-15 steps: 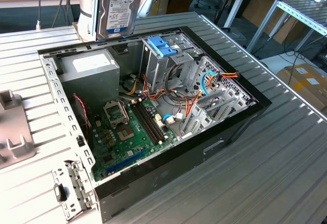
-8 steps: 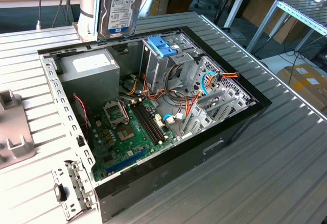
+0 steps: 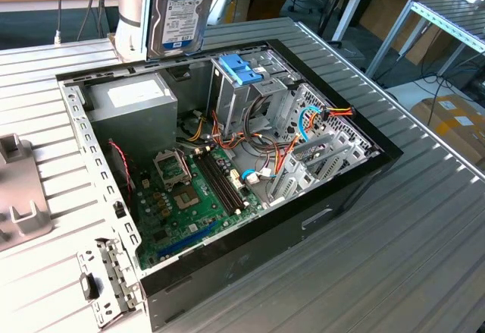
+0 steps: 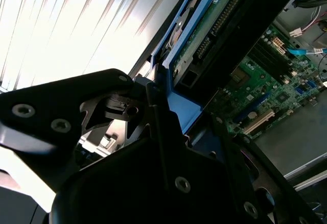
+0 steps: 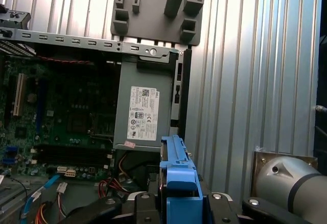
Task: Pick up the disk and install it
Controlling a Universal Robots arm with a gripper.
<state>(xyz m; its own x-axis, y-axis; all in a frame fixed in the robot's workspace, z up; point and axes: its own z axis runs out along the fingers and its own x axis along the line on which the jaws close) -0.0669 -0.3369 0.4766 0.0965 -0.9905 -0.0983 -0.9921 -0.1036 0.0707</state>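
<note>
Clamping the disk [image 3: 178,16], the gripper [image 5: 179,203] hangs above the case [image 3: 333,196]; exterior view shows its label [image 3: 184,7], second wrist view its circuit board [image 4: 207,15].

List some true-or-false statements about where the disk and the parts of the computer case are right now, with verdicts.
1. The pincer holds the disk in the air, clear of the table. True.
2. The disk lies flat on the motherboard. False: it hangs on edge, high at the far end of the case, near the power supply.
3. The power supply sits inside the case, in a corner beside the motherboard. True.
4. The blue tabbed piece lies on the table outside the case. False: it sits on top of the drive cage inside the open case.
</note>
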